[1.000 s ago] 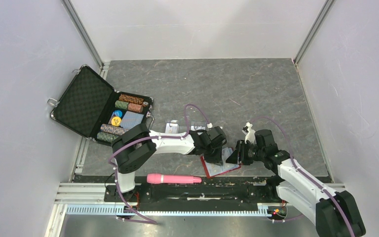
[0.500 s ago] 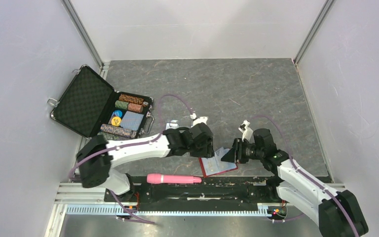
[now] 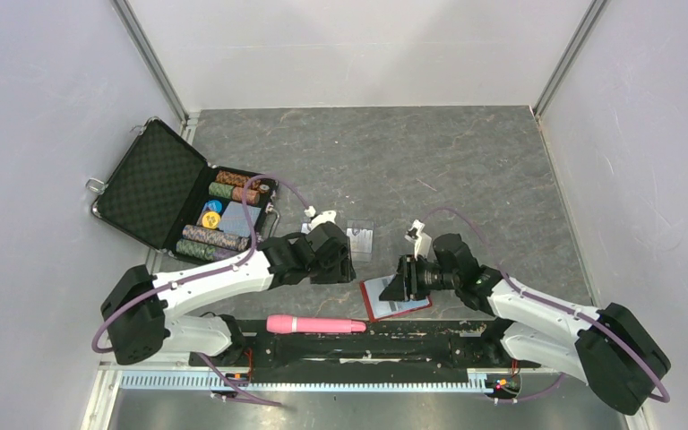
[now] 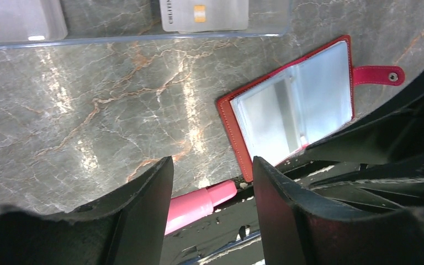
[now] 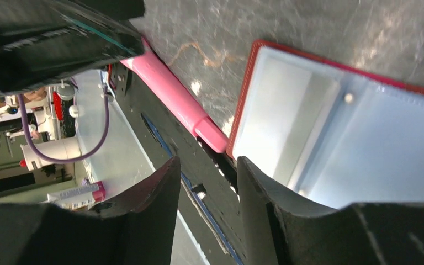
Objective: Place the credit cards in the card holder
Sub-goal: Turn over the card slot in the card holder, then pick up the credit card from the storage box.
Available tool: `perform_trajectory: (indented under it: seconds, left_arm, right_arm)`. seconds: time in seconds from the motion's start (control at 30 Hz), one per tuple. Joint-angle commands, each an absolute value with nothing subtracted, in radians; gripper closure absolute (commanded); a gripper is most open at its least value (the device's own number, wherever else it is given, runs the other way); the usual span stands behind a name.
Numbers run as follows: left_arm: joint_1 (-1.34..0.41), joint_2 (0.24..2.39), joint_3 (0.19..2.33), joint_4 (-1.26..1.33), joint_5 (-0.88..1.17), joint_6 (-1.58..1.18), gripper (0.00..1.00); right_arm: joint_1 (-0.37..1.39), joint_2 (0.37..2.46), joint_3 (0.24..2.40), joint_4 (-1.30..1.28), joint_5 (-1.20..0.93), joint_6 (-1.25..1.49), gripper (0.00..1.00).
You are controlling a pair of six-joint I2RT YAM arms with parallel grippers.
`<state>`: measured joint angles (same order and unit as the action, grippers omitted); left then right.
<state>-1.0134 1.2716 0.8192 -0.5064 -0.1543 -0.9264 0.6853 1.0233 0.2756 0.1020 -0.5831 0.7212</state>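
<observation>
top view, left to right. an open black chip briefcase (image 3: 157, 190), holding rows of round poker chips (image 3: 218, 215), is seen at the left edge of the grey stone-patterned table (image 3: 466, 170). the left gripper (image 3: 340, 267) is held low over the table just right of the briefcase; in the left wrist view (image 4: 212, 165) its two black fingers (image 4: 143, 212) are shown parted, with a pink tip and the black front rail showing between them. a pink cylindrical object (image 3: 313, 323) is laid along the black front rail below it.

a clear plastic case (image 3: 359, 236) is placed just beyond the left gripper. two grey credit cards (image 4: 204, 14), each marked with a small gold square, are shown inside it, side by side and apart; neither is touched by a gripper.

the red folding card holder (image 3: 397, 297) is spread open and flat near the table's front edge, between the two grippers, its pale inner pockets (image 4: 292, 105) turned up and its snap tab (image 4: 378, 74) extended.

the right gripper (image 3: 396, 285) is lowered over the holder's right part; in the right wrist view (image 5: 207, 165) its fingers (image 5: 287, 226) are seen slightly apart, gripping nothing, one overlapping the holder's (image 5: 337, 127) near edge.
</observation>
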Motion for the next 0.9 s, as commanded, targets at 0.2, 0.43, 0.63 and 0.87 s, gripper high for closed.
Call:
perform_trajectory:
  seconds: [0.2,0.43,0.63,0.87]
  left_arm:
    - [-0.856,1.206,0.767,-0.384,0.047,-0.869,0.38]
    - [-0.672,1.255,0.839,-0.383,0.221,-0.763,0.44]
    - [-0.621,1.423,0.994,-0.497,0.203,-0.648,0.45]
    - [-0.607,1.622,1.101,-0.537,0.162,-0.605,0.46]
  right_arm:
    - [0.685,1.029,0.426,0.044,-0.437,0.654,0.55]
    - [0.617,1.146,0.51,0.063,-0.437,0.63,0.59]
    - [0.556,1.265,0.593,0.076,-0.464,0.619,0.57]
    - [0.552,1.366,0.643,0.104,-0.486,0.62,0.55]
